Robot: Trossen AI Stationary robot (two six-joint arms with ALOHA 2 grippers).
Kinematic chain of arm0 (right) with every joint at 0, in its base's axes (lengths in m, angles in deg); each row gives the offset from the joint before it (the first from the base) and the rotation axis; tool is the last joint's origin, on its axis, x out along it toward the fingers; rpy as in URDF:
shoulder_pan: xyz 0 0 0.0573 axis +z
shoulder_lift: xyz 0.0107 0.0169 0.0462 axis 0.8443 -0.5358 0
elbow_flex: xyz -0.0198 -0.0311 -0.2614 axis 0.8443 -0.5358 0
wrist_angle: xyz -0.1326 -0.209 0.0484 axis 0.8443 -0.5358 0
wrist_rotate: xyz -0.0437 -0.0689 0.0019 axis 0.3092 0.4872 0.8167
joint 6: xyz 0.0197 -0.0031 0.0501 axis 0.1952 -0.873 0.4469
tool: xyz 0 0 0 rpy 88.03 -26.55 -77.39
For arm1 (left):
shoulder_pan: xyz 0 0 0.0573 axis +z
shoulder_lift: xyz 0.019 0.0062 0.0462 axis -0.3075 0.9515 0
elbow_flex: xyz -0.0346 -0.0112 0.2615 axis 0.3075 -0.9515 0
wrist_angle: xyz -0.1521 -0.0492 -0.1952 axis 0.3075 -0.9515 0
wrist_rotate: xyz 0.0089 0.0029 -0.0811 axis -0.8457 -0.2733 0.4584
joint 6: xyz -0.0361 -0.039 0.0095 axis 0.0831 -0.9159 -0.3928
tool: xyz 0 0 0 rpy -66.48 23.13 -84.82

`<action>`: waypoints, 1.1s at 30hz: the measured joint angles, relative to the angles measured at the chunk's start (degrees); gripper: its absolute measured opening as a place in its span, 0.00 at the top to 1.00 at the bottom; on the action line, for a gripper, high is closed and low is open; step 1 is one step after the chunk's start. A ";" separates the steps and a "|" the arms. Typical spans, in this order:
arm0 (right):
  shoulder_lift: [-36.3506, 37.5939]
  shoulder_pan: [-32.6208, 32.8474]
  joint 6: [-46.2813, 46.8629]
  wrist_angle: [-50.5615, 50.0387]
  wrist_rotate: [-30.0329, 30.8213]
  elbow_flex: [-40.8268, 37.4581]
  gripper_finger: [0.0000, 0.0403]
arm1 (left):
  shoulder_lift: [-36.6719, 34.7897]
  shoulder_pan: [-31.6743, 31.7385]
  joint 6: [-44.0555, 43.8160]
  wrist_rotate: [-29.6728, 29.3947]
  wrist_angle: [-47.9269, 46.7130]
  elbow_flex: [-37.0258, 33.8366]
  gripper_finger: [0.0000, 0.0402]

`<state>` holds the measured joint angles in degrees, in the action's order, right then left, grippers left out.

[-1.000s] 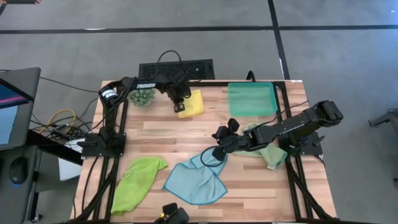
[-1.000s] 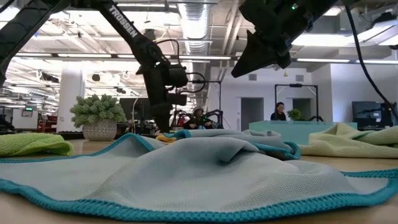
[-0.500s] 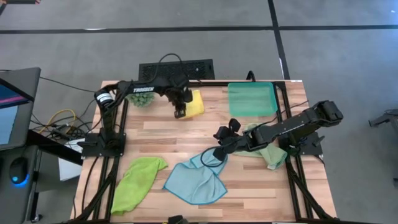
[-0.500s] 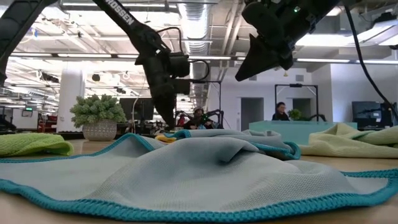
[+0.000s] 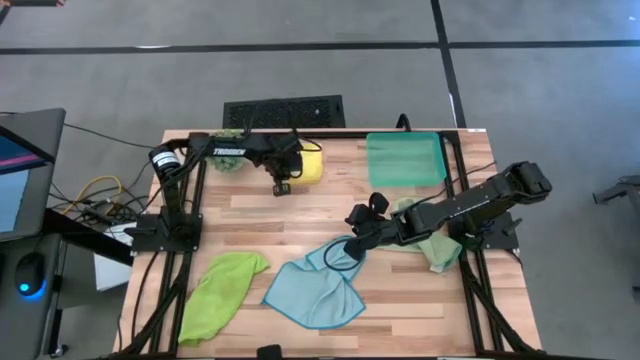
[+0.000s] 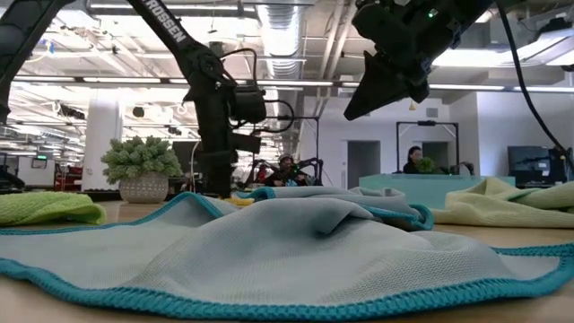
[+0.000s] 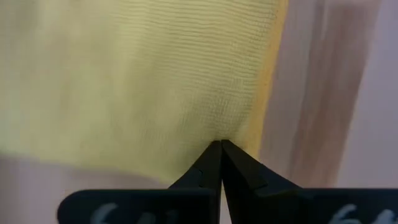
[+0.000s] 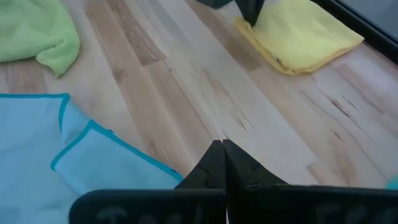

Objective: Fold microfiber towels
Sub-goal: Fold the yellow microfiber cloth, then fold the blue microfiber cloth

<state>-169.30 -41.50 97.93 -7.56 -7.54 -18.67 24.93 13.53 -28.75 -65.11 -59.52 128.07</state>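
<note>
Here the left hand [image 5: 283,187], pinched shut and empty, presses beside the yellow towel [image 5: 310,165] at the table's [image 5: 250,220] far edge; dragging could undo its fold. The right hand [image 5: 352,243] hovers shut over the light blue towel [image 5: 315,290].

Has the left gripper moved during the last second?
Yes. The left gripper, shut, shifted away from the folded yellow microfiber towel toward the table's near edge.

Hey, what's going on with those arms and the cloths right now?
Left gripper shut, at yellow towel edge. Right gripper shut, empty, above blue towel. Nothing in the way.
</note>
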 joint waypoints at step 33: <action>0.00 0.33 0.02 0.67 -0.33 0.00 0.98 | -4.70 -1.32 -1.73 2.27 7.83 -7.72 1.00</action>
<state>-169.30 -41.18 97.95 -6.89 -7.87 -18.67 20.23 12.20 -30.48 -62.84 -51.69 120.35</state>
